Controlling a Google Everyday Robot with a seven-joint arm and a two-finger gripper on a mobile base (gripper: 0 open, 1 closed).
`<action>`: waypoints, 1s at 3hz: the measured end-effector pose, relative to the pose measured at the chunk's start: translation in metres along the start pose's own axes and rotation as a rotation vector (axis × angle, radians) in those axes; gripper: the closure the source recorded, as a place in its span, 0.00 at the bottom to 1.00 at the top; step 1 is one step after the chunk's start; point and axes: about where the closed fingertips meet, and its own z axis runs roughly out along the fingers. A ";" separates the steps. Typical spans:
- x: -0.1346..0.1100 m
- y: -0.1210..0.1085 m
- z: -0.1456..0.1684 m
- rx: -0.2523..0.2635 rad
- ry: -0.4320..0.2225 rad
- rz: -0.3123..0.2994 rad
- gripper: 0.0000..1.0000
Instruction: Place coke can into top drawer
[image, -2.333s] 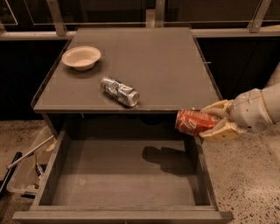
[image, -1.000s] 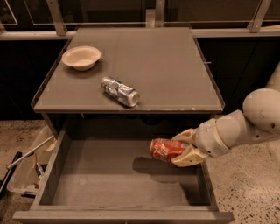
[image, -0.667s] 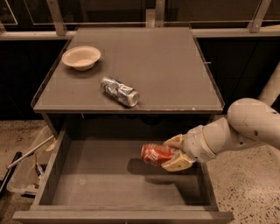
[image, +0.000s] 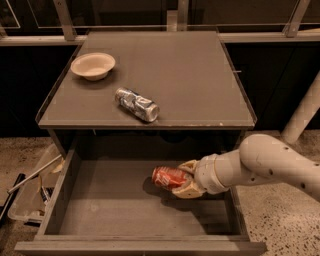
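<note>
The coke can is red with white lettering and lies on its side in my gripper, which is shut on it. The gripper reaches in from the right and holds the can low inside the open top drawer, right of its middle, close over the flat floor. I cannot tell if the can touches the floor. The drawer is pulled fully out below the cabinet top.
A silver-and-blue can lies on its side on the cabinet top. A beige bowl stands at the top's back left. A clear bin with tools sits on the floor to the drawer's left.
My gripper has carried the coke can from beside the drawer's right wall leftward and down into the drawer, now low over its floor.
</note>
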 end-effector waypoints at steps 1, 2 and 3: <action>0.016 -0.004 0.026 0.056 0.002 -0.009 1.00; 0.026 -0.009 0.047 0.069 -0.004 -0.017 1.00; 0.027 -0.011 0.052 0.073 -0.006 -0.020 0.98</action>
